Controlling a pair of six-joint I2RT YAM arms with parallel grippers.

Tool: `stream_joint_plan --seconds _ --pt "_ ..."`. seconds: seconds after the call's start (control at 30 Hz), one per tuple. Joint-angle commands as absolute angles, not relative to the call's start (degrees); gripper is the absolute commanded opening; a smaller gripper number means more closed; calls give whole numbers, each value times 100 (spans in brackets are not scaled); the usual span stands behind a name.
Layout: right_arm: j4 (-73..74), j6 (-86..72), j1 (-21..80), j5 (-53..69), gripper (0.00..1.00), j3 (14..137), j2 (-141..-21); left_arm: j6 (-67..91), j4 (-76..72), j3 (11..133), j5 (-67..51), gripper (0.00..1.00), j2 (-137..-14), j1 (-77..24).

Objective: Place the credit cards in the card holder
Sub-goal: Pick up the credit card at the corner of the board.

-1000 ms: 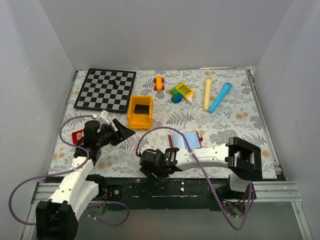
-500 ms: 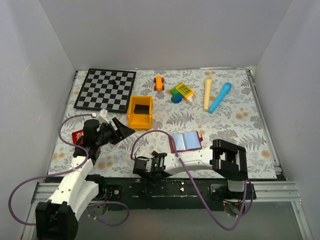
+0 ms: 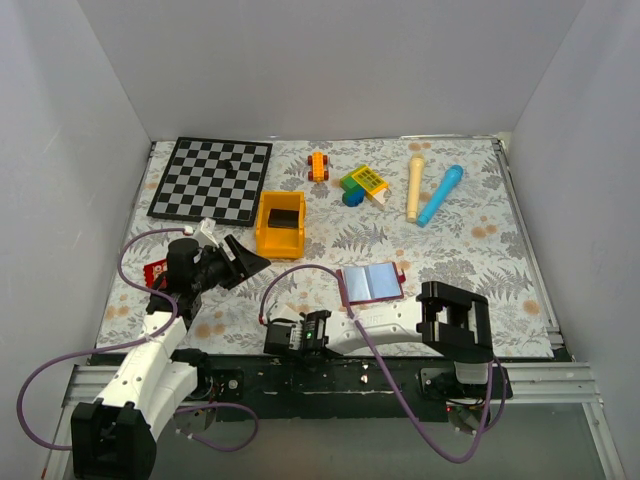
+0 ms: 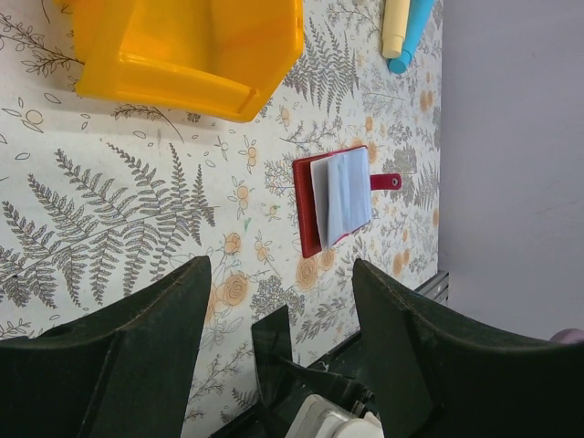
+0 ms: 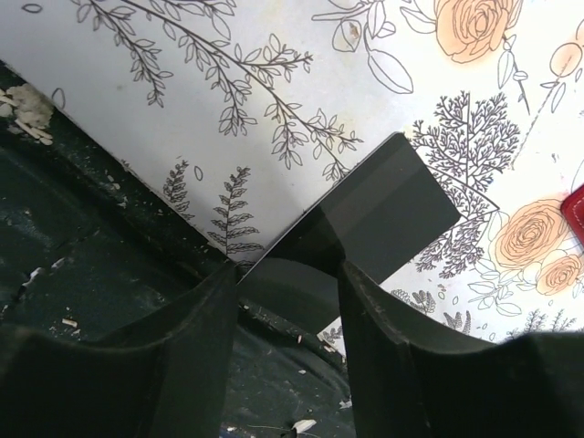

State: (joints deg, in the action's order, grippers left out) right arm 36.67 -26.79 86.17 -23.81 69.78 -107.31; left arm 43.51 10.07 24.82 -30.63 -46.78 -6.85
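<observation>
We see the right gripper (image 5: 287,274) at the near edge of the table (image 5: 137,91), its fingers closing on both sides of a black credit card (image 5: 383,210). The card holder (image 3: 370,283) lies open on the table nearby, pale pockets up. The left gripper (image 4: 281,274) hangs with fingers apart, holding nothing.

no text or labels can be read anywhere.
</observation>
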Motion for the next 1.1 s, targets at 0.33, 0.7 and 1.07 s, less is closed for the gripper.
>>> stream_joint_plan --seconds 0.33,0.7,1.07 --pt "3946 -3138 8552 -2733 32 6820 -10266 4386 826 2461 -3182 63 -4667 -633" --pt "4658 -3348 8552 -3471 32 7049 -9853 4421 765 2479 -3199 63 -4720 -633" --pt "4755 -3823 8429 -4087 32 6689 -8984 4351 738 2549 -3208 63 -4764 -642"
